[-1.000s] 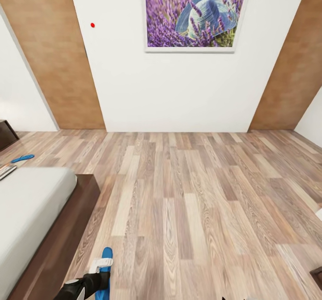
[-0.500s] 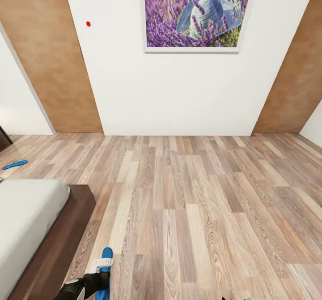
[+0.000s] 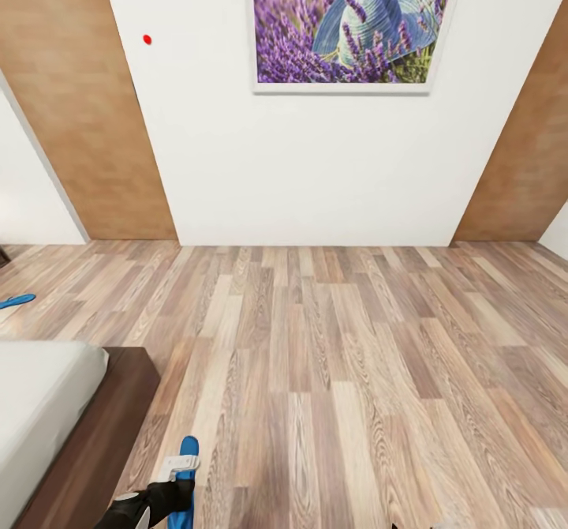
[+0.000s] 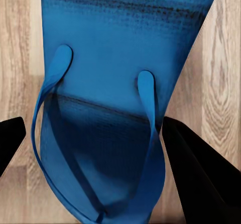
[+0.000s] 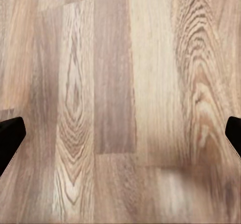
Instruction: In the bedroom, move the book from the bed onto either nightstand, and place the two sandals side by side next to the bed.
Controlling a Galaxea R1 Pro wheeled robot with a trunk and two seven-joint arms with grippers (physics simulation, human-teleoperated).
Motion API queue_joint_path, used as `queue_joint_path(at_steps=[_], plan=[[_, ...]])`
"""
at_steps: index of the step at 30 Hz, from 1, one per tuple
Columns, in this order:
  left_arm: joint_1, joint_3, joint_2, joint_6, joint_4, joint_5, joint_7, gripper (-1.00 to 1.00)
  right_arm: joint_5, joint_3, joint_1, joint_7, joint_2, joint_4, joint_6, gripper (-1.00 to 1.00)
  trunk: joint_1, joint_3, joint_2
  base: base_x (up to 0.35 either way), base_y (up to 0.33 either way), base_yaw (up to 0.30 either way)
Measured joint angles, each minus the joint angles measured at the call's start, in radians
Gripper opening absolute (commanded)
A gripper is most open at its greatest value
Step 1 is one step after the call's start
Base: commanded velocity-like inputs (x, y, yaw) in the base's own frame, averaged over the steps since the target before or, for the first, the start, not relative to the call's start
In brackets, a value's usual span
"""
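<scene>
My left gripper (image 3: 180,483) is low at the front of the head view, shut on a bright blue sandal (image 3: 188,452) whose end sticks out past the fingers. In the left wrist view the sandal (image 4: 110,83) hangs over the plank floor, between the two dark fingers (image 4: 198,176). The other blue sandal (image 3: 16,301) lies flat on the floor at the far left, beyond the bed (image 3: 43,403). My right gripper (image 5: 120,136) is open over bare floor. The book and the nightstand are out of view.
A white wall (image 3: 315,166) with a purple lavender picture (image 3: 351,24) stands ahead, flanked by brown wood panels (image 3: 87,118). Wood-plank floor (image 3: 355,371) stretches from the bed's dark frame (image 3: 110,426) to that wall.
The camera has moved forward, so the bed and the far sandal sit further left and lower. The dark cabinet corner at the left edge has almost left the view. The held sandal stays in my left gripper.
</scene>
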Motion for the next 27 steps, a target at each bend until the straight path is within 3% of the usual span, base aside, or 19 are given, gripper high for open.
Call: queue_joint_path(at_steps=[27], plan=[[0.000,0.000,0.000,0.000,0.000,0.000,0.000,-1.00,0.001,0.000,0.000,0.000,0.000,0.000,0.000,1.00,0.000,0.000,0.000,0.310,-0.006,0.000]])
